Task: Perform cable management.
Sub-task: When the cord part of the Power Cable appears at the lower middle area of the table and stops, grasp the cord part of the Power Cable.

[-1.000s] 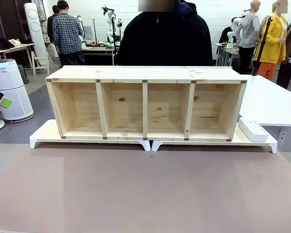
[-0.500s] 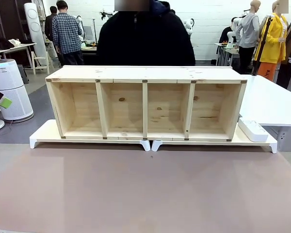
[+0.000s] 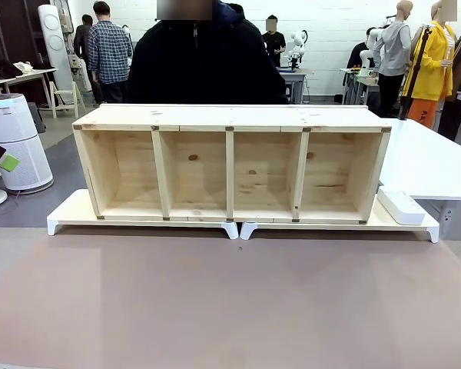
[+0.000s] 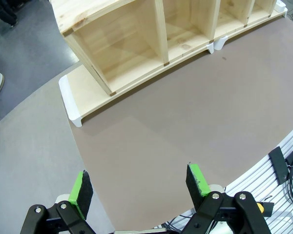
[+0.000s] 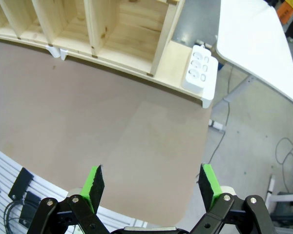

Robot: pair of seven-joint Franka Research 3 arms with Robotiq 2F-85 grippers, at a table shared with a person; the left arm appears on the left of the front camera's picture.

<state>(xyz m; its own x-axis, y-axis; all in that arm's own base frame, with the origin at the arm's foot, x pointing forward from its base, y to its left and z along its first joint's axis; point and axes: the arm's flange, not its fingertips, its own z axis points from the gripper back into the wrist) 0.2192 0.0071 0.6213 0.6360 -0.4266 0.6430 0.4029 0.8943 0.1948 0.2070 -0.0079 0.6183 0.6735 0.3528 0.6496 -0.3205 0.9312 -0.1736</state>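
Observation:
The black cable is out of view. My left gripper [image 4: 139, 184] hangs open high over the brown table's left front, nothing between its green pads. My right gripper [image 5: 151, 180] is open too, above the table's right front, also empty. A long wooden shelf [image 3: 230, 115] with four open compartments stands across the table's far side, and all its compartments are bare. One green pad [image 3: 8, 162] pokes in at the left edge of the front view. A person in a dark hooded top [image 3: 203, 65] stands behind the shelf.
The shelf rests on two white-footed boards [image 3: 69, 211]. A white power strip [image 3: 400, 204] [image 5: 200, 68] lies on the right board beside the shelf. A white table [image 3: 434, 161] adjoins at the right. The brown tabletop [image 3: 230, 300] lies in front.
The person behind the shelf has shifted to the left. Shelf, power strip and the visible green pad have stayed put.

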